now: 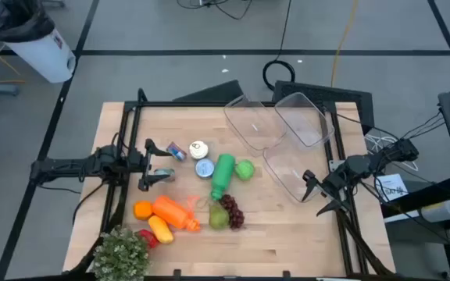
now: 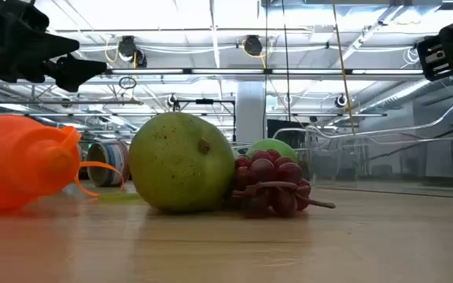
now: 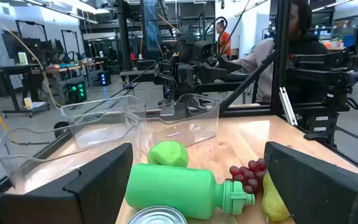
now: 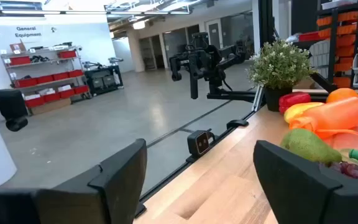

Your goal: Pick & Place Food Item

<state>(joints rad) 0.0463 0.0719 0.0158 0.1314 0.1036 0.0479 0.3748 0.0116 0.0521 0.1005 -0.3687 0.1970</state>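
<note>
1. While no food item is held yet, the food lies in a cluster near the middle of the worktop (image 1: 287,242): a pear (image 1: 219,218) touching grapes (image 1: 233,211), a green apple (image 1: 244,169), an orange bottle (image 1: 176,213), a green bottle (image 1: 223,173), four cans (image 1: 200,158) and some orange, yellow and red pieces (image 1: 153,226) beside a small plant (image 1: 122,251).
2. Three clear bins (image 1: 276,125) stand at the far right of the worktop, all apparently without food inside, so picking and placing both seem left to do.
3. Nearest the food is the left gripper (image 1: 156,164), just beside the cans, with its jaws wide apart and holding nothing.
4. Farther out, the right gripper (image 1: 319,195) sits at the worktop's right edge next to the nearest bin, its jaws apart and bare.
5. From overhead, the whole layout and both arms show.
6. At worktop height, the pear, grapes, apple and orange bottle show up close, with the bins behind.
7. Looking from the left wrist, people appear beyond the bins.
8. Looking from the right wrist, the plant and the orange bottle show.
</note>
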